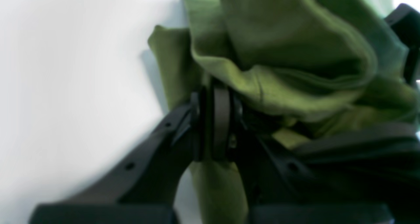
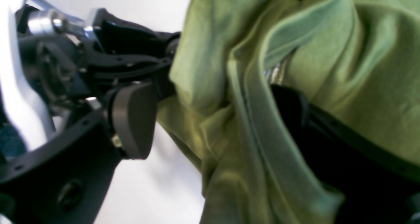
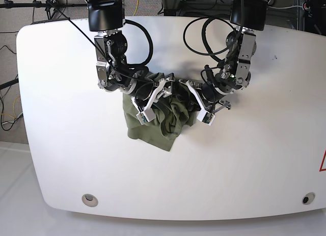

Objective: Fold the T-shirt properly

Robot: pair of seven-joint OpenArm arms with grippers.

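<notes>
While sagging limp, the soft olive-green cotton T-shirt [image 3: 160, 119] is lying bunched at table [image 3: 265, 144] centre; left end effector [image 1: 215, 119] is pinching a fold, right end effector [image 2: 210, 119] is gaping around cloth. Hem corners at 6 o'clock are looking like the best hold.

Both wrist views were soft and blurred, the T-shirt [image 1: 288, 53] close beyond each end effector smeared out of focus. The white counter [image 3: 254, 144] was brightly, evenly lit, nearly blown out, with faint shadows under the cloth.
</notes>
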